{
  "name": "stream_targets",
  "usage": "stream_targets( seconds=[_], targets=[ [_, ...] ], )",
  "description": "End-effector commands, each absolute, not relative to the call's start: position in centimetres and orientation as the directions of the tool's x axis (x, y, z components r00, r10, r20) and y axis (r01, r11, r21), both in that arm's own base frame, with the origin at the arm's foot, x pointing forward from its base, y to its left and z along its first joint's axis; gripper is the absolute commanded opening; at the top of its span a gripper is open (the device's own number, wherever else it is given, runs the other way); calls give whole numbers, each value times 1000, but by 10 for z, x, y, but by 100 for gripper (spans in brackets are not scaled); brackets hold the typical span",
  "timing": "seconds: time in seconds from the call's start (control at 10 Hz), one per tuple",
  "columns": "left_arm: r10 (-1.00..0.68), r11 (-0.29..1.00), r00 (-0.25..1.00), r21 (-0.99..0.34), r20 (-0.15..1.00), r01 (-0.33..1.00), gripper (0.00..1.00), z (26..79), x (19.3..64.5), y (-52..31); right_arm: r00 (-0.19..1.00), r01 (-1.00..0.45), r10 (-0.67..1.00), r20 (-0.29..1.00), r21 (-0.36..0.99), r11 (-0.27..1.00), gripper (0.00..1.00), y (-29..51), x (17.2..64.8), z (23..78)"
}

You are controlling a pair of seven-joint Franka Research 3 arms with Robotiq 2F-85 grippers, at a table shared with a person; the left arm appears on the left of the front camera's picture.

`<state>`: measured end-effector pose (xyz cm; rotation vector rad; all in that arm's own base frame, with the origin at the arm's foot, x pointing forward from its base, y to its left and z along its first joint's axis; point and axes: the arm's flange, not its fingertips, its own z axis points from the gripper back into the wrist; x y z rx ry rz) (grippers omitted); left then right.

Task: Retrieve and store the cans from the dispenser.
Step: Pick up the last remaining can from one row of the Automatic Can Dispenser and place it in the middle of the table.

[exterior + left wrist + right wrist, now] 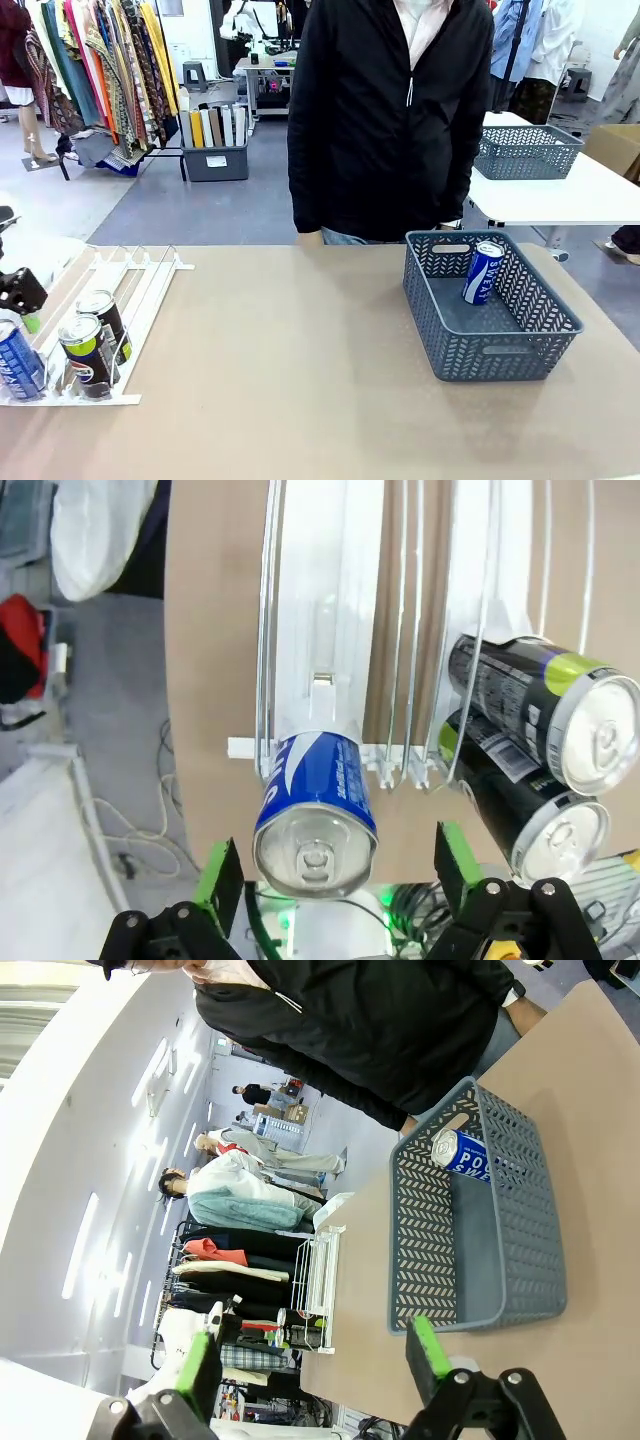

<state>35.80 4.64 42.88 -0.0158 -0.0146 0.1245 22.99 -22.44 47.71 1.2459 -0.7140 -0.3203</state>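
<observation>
The white dispenser [130, 272] lies at the table's left end. At its near end it holds a blue can [18, 362] and two black Pepsi cans [85, 350] [106, 315]. My left gripper [338, 870] is open, its green pads standing apart on either side of the blue can [318, 815], whose silver top faces the camera. The Pepsi cans [545, 705] [520, 805] lie in the neighbouring lane. My right gripper [312, 1355] is open and holds nothing, well short of the basket [425, 1230]. Another blue can [483, 272] leans inside that basket.
The dark grey mesh basket [445, 350] stands on the right half of the table. A person in a black jacket [390, 120] stands at the far edge. A black part of the left arm [20, 290] shows at the left edge. Bare tabletop lies between the dispenser and the basket.
</observation>
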Motion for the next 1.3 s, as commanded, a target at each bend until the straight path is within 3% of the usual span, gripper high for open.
stream_targets(
  seconds=[0.0, 0.3, 0.7, 0.8, 0.9, 1.2],
  targets=[
    [144, 990, 990, 7, -13, -144, 100, 411, 355, 48, 732, -183, -593, 334, 936, 301, 100, -225, 233, 480],
    [146, 989, 985, 4, -95, -147, 100, 388, 353, 48, 732, -183, -593, 334, 936, 301, 100, -225, 233, 480],
    [165, 986, 983, 29, -80, -163, 100, 386, 353, 52, 732, -183, -593, 334, 936, 301, 100, -225, 233, 480],
    [157, 987, 985, 29, -77, -156, 46, 387, 354, 51, 732, -183, -593, 334, 936, 301, 100, -225, 233, 480],
    [151, 988, 986, 24, -65, -150, 0, 389, 353, 52, 732, -183, -593, 334, 936, 301, 100, -225, 233, 480],
    [151, 989, 987, 15, -54, -150, 0, 390, 353, 52, 732, -183, -593, 334, 936, 301, 100, -225, 233, 480]
  ],
)
